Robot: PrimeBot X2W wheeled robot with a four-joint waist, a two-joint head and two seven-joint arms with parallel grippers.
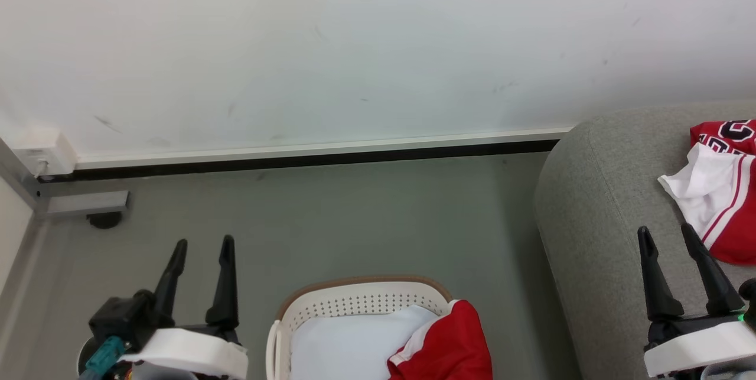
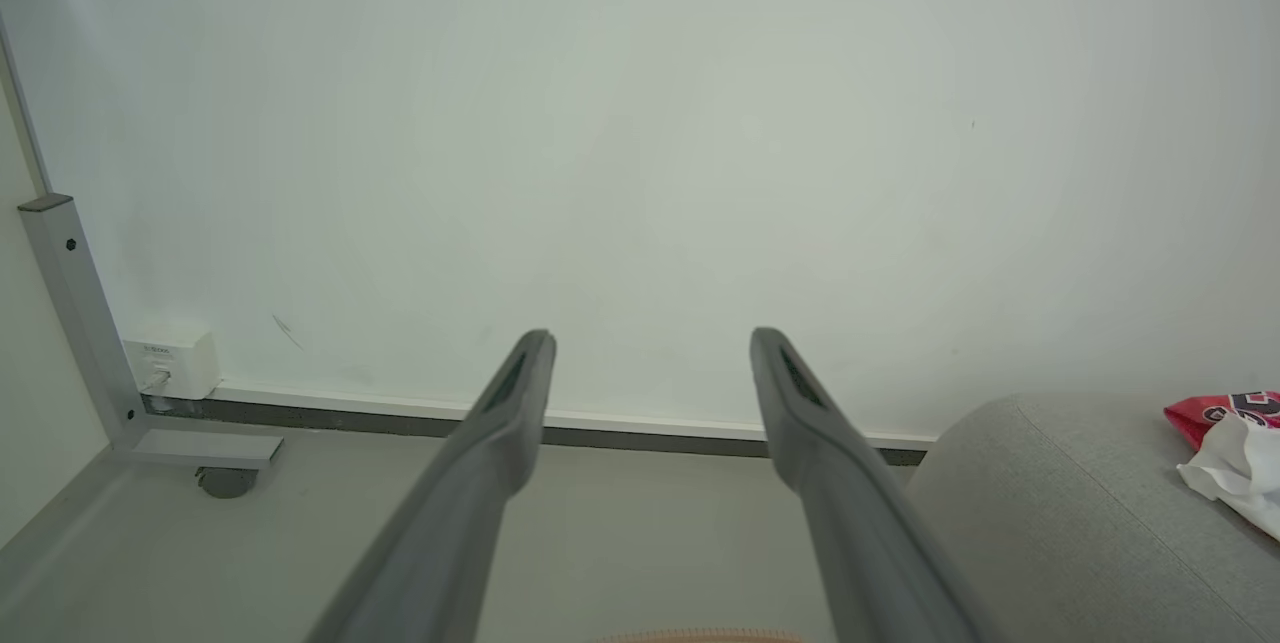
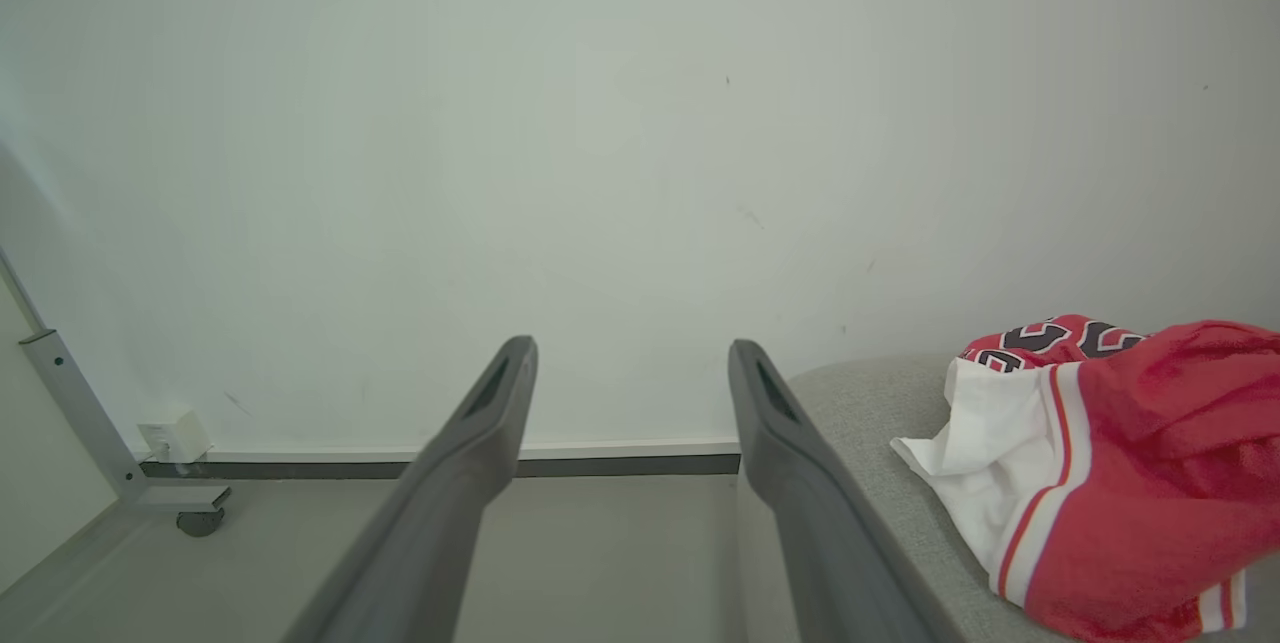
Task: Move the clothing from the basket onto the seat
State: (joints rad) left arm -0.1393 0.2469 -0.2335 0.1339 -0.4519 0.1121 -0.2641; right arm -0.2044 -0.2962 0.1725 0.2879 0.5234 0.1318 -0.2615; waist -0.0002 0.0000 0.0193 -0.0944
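head view: red jersey [image 1: 455,341] inside basket [image 1: 354,304]

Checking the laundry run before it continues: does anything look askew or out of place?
A red garment spills over the basket's right rim rather than lying inside; a second jersey lies crumpled on the sofa.

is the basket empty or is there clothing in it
Not empty. In the head view the basket holds a red garment draped at its right side, beside a pale cushion.
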